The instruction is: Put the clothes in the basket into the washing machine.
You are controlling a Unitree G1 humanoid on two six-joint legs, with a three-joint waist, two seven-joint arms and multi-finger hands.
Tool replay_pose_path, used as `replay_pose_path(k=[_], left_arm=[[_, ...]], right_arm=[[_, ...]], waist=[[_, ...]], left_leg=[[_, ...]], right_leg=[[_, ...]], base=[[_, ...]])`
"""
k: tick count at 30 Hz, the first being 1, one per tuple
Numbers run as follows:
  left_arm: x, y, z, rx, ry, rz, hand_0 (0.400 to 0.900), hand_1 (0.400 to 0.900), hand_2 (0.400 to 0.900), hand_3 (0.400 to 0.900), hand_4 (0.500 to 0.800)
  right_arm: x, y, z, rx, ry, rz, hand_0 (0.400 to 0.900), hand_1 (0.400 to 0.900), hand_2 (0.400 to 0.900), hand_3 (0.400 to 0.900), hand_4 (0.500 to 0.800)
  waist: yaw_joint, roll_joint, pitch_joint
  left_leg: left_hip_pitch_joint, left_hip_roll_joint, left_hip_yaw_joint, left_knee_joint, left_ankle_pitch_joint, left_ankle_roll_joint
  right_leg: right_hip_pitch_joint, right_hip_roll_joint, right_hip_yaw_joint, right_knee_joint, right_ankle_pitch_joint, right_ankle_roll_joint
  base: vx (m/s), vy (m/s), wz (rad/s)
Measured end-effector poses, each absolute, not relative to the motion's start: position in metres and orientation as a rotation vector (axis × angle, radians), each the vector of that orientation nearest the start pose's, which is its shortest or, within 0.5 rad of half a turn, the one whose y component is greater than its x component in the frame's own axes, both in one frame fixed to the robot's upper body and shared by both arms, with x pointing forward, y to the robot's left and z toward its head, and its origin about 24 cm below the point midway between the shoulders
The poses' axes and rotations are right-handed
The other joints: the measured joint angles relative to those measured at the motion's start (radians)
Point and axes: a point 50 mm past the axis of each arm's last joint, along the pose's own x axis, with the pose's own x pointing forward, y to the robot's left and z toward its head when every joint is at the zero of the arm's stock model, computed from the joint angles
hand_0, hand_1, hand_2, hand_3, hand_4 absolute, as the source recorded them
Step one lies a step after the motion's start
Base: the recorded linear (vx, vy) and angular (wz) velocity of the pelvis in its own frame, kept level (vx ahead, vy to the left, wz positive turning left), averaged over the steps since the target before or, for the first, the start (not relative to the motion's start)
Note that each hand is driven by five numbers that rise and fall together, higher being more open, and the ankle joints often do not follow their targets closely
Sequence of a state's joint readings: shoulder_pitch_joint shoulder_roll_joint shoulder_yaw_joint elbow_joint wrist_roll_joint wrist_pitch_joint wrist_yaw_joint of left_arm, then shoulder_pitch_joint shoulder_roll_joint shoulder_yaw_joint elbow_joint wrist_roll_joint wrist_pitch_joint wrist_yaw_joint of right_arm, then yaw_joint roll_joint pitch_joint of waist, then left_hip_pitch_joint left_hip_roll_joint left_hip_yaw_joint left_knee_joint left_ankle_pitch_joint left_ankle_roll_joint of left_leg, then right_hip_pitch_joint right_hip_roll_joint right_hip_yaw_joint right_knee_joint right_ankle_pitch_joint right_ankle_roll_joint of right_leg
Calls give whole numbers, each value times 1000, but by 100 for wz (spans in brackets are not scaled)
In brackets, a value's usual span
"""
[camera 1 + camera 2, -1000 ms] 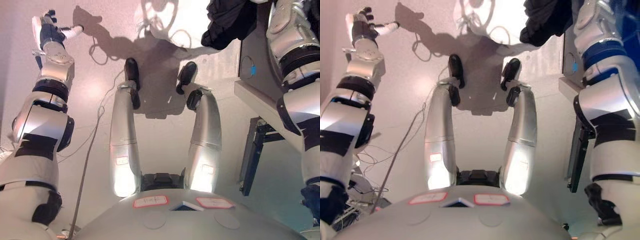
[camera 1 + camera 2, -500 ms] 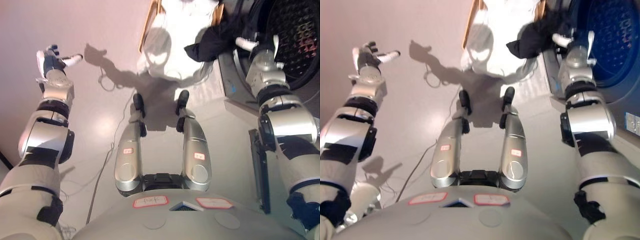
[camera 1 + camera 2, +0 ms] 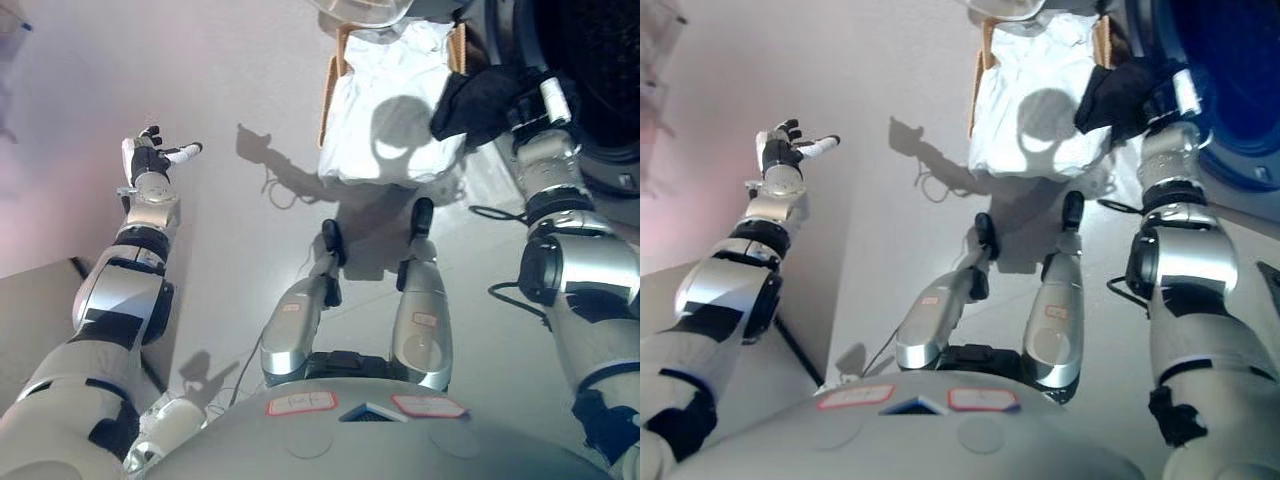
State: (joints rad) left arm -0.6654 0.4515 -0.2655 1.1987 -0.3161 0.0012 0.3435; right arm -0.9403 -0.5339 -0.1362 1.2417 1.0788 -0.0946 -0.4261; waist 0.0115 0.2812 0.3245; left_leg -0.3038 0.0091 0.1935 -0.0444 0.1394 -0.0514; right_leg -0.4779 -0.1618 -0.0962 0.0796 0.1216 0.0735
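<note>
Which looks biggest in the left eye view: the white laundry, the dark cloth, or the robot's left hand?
1. White laundry in the basket.
2. Dark cloth, gripped by the right hand.
3. Left hand, open, smallest.

The basket (image 3: 330, 95) of clothes (image 3: 385, 110) stands left of the washing machine (image 3: 590, 90).

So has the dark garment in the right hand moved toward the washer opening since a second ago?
Cannot tell: the camera shifted. The dark garment hangs from the right hand beside the drum.

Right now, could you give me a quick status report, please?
Right hand shut on dark garment, at washing machine. Left hand open, out to the side. White clothes in basket.
</note>
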Motion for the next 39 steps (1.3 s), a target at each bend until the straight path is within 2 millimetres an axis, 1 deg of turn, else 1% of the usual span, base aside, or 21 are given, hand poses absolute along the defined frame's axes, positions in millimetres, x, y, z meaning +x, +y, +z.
replay_pose_path(k=[2, 4, 5, 6, 8, 9, 10, 11, 12, 14, 15, 16, 17, 19, 22, 23, 24, 27, 30, 39], left_arm=[[318, 277, -5, 362, 508, 446, 900, 900, 900, 900, 800], [303, 274, -22, 351, 541, 412, 900, 900, 900, 900, 800], [298, 274, -27, 347, 548, 401, 900, 900, 900, 900, 800], [289, 275, -35, 349, 570, 400, 900, 900, 900, 900, 800], [266, 280, -53, 350, 631, 398, 900, 900, 900, 900, 800], [259, 281, -58, 345, 642, 393, 900, 900, 900, 900, 800], [253, 281, -62, 344, 651, 388, 900, 900, 900, 900, 800], [250, 280, -64, 342, 654, 380, 900, 900, 900, 900, 800], [243, 281, -69, 344, 675, 380, 900, 900, 900, 900, 800], [234, 282, -75, 347, 696, 377, 900, 900, 900, 900, 800], [233, 282, -75, 347, 695, 375, 900, 900, 900, 900, 800], [228, 282, -79, 349, 709, 373, 900, 900, 900, 900, 800], [228, 281, -79, 350, 709, 370, 900, 900, 900, 900, 800], [234, 279, -75, 352, 688, 360, 900, 900, 900, 900, 800], [245, 275, -67, 347, 636, 349, 900, 900, 900, 900, 800], [250, 273, -64, 346, 621, 345, 900, 900, 900, 900, 800], [253, 272, -62, 345, 609, 341, 900, 900, 900, 900, 800], [261, 269, -56, 340, 575, 335, 900, 900, 900, 900, 800], [261, 269, -56, 339, 570, 333, 900, 900, 900, 900, 800], [253, 263, -65, 324, 599, 325, 900, 900, 900, 900, 800]], right_arm=[[365, -333, 130, 820, 44, -869, 400, 400, 400, 400, 500], [358, -357, 157, 831, -52, -901, 400, 400, 400, 400, 500], [355, -367, 170, 824, -100, -914, 400, 400, 400, 400, 500], [351, -375, 183, 823, -147, -925, 400, 400, 400, 400, 500], [346, -387, 210, 824, -231, -940, 400, 400, 400, 400, 500], [342, -393, 221, 816, -265, -954, 400, 400, 400, 400, 500], [337, -401, 230, 777, -289, -975, 400, 400, 400, 400, 500], [330, -408, 240, 735, -319, -1001, 400, 400, 400, 400, 500], [327, -411, 247, 716, -341, -1011, 400, 400, 400, 400, 500], [325, -413, 264, 678, -365, -1019, 400, 400, 400, 400, 500], [326, -412, 266, 660, -369, -1019, 400, 400, 400, 400, 500], [327, -412, 266, 638, -362, -1019, 400, 400, 400, 400, 500], [327, -411, 265, 618, -350, -1030, 400, 400, 400, 400, 500], [328, -410, 264, 577, -335, -1035, 400, 400, 400, 400, 500], [329, -408, 266, 537, -331, -1031, 400, 400, 400, 400, 500], [329, -409, 266, 538, -331, -1031, 804, 804, 804, 804, 742], [329, -408, 266, 537, -330, -1030, 900, 900, 900, 900, 800], [330, -408, 266, 536, -327, -1019, 900, 900, 900, 900, 800], [332, -406, 266, 535, -328, -998, 900, 900, 900, 900, 800], [337, -401, 262, 554, -313, -980, 900, 900, 900, 900, 800]], waist=[[29, 41, -18], [58, 95, -35], [73, 113, -44], [91, 125, -53], [117, 151, -76], [130, 158, -81], [140, 160, -83], [136, 160, -83], [140, 160, -83], [150, 161, -84], [151, 161, -84], [151, 161, -84], [152, 161, -84], [151, 161, -84], [149, 161, -84], [149, 161, -84], [148, 161, -84], [146, 161, -83], [142, 160, -83], [134, 159, -82]], left_leg=[[-6, 2, -3, -12, 10, -7], [-13, 2, -21, -22, 21, -14], [-21, 2, -29, -23, 24, -19], [-28, 2, -33, -23, 26, -22], [-53, 2, -44, -18, 29, -25], [-59, 0, -53, -17, 32, -29], [-65, -5, -65, -12, 42, -41], [-73, -18, -76, -12, 67, -76], [-75, -22, -80, -12, 82, -85], [-74, -22, -81, -12, 91, -82], [-74, -21, -81, -11, 92, -80], [-74, -18, -80, -12, 92, -80], [-75, -15, -82, -13, 92, -80], [-76, -9, -82, -16, 92, -80], [-79, -9, -84, -22, 92, -80], [-79, -9, -84, -22, 92, -80], [-79, -8, -84, -22, 92, -80], [-78, -9, -83, -23, 92, -80], [-76, -10, -82, -23, 92, -80], [-73, -8, -81, -17, 92, -80]], right_leg=[[-6, 2, -4, -11, 0, 0], [-7, 0, -24, -9, -2, 2], [-12, -1, -28, -9, -5, -2], [-23, -1, -28, -4, -7, -3], [-56, -4, -31, 30, -22, -1], [-71, -8, -33, 54, -35, -2], [-85, -12, -37, 90, -56, -3], [-102, -40, -45, 133, -82, -5], [-110, -42, -50, 157, -97, -8], [-121, -50, -52, 193, -119, -14], [-126, -50, -53, 206, -129, -17], [-131, -48, -53, 215, -133, -19], [-134, -44, -52, 218, -134, -20], [-138, -35, -53, 221, -135, -22], [-151, -34, -51, 233, -138, -25], [-151, -34, -51, 234, -138, -24], [-151, -34, -51, 235, -138, -24], [-151, -34, -50, 234, -138, -24], [-150, -34, -48, 234, -138, -23], [-145, -31, -47, 233, -138, -23]], base=[[-29, -42, 30], [-18, -29, 25], [8, -35, 26], [2, -45, 24], [2, -64, 29], [11, -64, 27], [26, -77, 23], [8, -49, 5], [23, -69, 0], [35, -48, -8], [39, -33, -6], [33, -25, -5], [57, -37, -3], [31, -27, -2], [0, -22, -6], [23, -30, -5], [20, -20, -4], [11, -3, -2], [0, 0, 0], [13, -2, -3]])
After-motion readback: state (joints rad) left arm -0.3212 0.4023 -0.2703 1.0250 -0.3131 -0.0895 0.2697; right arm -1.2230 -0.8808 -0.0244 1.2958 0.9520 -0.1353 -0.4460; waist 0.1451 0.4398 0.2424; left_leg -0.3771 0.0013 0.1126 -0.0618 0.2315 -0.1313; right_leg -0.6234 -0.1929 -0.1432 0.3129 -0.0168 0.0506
